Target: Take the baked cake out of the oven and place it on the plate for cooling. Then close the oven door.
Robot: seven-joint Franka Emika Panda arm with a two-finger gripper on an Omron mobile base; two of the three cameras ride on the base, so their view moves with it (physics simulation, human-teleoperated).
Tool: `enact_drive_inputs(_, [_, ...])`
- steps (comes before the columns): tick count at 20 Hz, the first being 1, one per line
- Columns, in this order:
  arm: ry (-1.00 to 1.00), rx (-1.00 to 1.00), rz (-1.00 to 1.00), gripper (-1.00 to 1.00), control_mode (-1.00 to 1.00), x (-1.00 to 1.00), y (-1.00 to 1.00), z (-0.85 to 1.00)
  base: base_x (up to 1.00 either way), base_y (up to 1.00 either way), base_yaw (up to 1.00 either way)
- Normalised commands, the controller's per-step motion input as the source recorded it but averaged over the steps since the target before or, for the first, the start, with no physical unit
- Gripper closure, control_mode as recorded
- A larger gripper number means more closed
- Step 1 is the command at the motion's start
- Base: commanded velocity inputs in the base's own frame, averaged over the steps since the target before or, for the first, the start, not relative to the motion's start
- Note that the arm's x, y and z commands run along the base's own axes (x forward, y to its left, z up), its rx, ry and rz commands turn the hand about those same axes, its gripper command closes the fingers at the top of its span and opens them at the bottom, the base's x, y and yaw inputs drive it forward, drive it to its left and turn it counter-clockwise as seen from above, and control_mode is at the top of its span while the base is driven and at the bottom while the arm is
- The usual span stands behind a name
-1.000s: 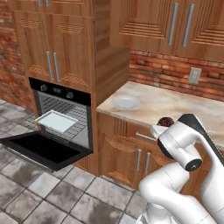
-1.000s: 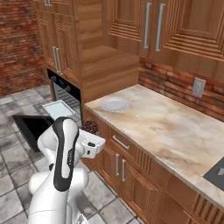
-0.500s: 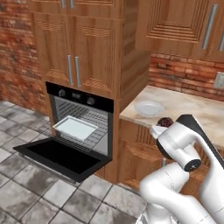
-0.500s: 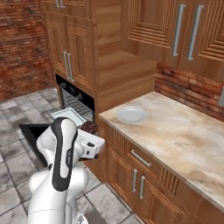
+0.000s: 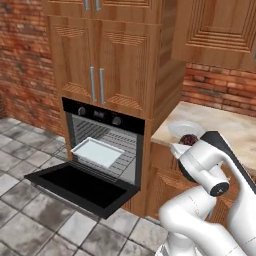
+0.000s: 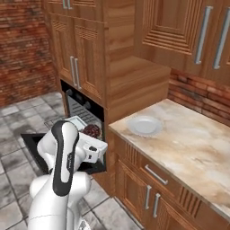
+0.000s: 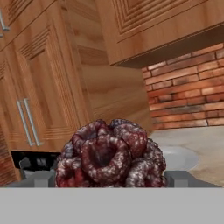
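Dark reddish-brown, knobbly cake [image 7: 109,153] sits between the gripper [image 7: 109,181] fingertips in the hand view; jaws stand wide, one tip on each side of it, so I read it as held in a wide grip. From the base cameras the cake [image 5: 188,139] rides at the end of the arm, out of the oven [image 5: 104,145] and in the air.

Landmark = the plate [image 6: 143,125], a white round dish on the marble counter [image 6: 193,152]. In the right base view the cake [image 6: 91,130] is off the counter's oven-side edge, short of the plate and apart from it. In the left base view it overlaps the plate's near rim [image 5: 176,128], but that is line of sight only; can't tell the height above it. In the hand view the plate [image 7: 181,157] shows pale just behind and to one side of the cake.

Step in hand, judging from this: carry phase, cake pulled from the oven and travelling to the plate. Not yet placed.

Next move calls for: bring the gripper over the middle of the plate, lower until the cake rests on it, let go, lift clear. Cake is lumpy and probably soft, so set it down gently.

Still left after that: oven door [image 5: 82,186] hangs fully down, well away from the plate on the oven side; pale tray [image 5: 98,152] is on the rack inside. Door needs swinging up shut.
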Motion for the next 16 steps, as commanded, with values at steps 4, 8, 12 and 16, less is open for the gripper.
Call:
enact_drive_inputs(4, [0.0,0.0,0.0,1.0,1.0,0.0,0.0,0.0,0.47,-0.08,0.0])
enact_drive_inputs(8, [0.0,0.0,0.0,1.0,1.0,0.0,0.0,0.0,0.4,-0.31,0.0])
enact_drive_inputs(12, [0.0,0.0,0.0,1.0,1.0,0.0,0.0,0.0,0.37,-0.33,0.0])
enact_drive_inputs(16, [0.0,0.0,0.0,1.0,1.0,0.0,0.0,0.0,0.33,-0.32,0.0])
